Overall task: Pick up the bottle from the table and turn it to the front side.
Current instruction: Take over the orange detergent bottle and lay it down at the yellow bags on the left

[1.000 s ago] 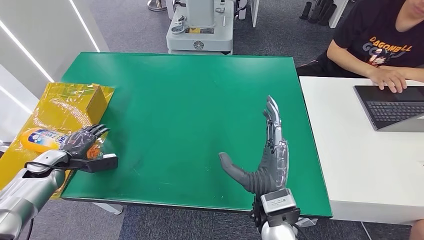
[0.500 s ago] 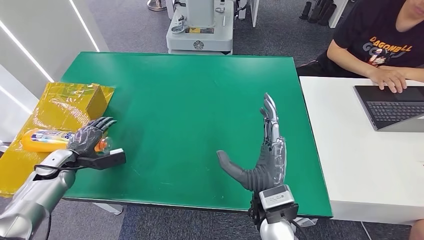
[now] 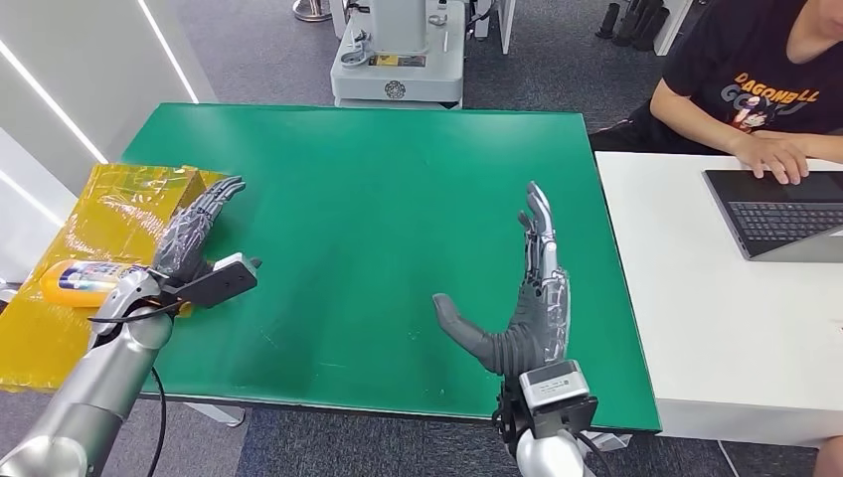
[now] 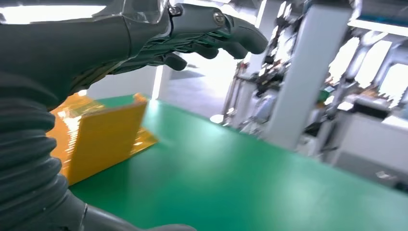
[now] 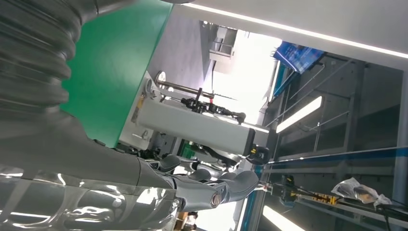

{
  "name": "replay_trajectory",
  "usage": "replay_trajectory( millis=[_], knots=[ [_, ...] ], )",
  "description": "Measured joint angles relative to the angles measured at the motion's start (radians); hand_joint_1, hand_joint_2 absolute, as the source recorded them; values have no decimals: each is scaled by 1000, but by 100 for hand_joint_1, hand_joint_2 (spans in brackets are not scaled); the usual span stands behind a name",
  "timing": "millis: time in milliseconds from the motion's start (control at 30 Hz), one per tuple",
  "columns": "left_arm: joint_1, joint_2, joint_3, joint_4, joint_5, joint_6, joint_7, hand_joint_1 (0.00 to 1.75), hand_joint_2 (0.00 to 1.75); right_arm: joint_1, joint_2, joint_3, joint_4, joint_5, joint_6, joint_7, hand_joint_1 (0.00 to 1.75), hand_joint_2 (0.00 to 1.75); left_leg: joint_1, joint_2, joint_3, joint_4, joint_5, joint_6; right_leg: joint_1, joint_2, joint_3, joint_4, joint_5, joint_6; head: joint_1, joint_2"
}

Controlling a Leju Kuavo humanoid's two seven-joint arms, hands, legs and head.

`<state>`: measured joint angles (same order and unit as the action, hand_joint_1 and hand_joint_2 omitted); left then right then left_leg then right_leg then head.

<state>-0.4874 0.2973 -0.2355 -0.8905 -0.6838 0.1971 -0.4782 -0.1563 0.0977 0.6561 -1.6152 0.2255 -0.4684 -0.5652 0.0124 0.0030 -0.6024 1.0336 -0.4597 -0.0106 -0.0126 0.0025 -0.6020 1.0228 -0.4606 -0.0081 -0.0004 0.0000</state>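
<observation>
While bottle (image 3: 78, 280) lies on yellow sheet (image 3: 109, 214), left robot hand (image 3: 194, 234) just beside, fingers spread.

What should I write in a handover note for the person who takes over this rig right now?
Left hand: open, fingers stretched out, raised over the left edge of the green table and holding nothing.
Right hand: open, palm turned inward, fingers straight, over the table's right side, holding nothing.
Bottle: yellow with a blue and white label, lying on its side on the yellow plastic sheet left of the table, partly hidden behind the left wrist.
Done: the bottle lies with its front label up; the bottle is not gripped.
Left: only draw the left hand back.
</observation>
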Motion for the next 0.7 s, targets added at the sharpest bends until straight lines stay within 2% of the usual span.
replay_trajectory(
  millis=[167, 300, 500, 700],
  knots=[
    [20, -10, 0, -77, 124, -1, -43, 0, 175, 0, 0, 0, 3, 0, -4, -3, 0, 175, 0, 0, 0, 0, 0, 0, 0, 0, 0, 0, 0, 0, 0, 0],
    [59, -44, 6, -179, 374, -7, -96, 0, 175, 1, 0, 0, 7, 1, -10, -12, 0, 175, 0, 0, 0, 0, 0, 0, 0, 0, 0, 0, 0, 0, 0, 0],
    [134, -153, -3, -346, 729, -22, -130, 0, 175, 2, 0, 0, 19, -5, -19, -28, 0, 175, -1, -1, 0, 0, 0, 1, -1, -1, 0, -1, 0, 0, 0, 0],
    [260, -303, -54, -487, 1041, -55, -140, 0, 175, 15, 0, 0, 19, 2, -24, -32, 0, 175, -1, -2, 0, 0, -1, 2, -1, -2, 1, -3, 0, 1, 0, 0]
  ],
)
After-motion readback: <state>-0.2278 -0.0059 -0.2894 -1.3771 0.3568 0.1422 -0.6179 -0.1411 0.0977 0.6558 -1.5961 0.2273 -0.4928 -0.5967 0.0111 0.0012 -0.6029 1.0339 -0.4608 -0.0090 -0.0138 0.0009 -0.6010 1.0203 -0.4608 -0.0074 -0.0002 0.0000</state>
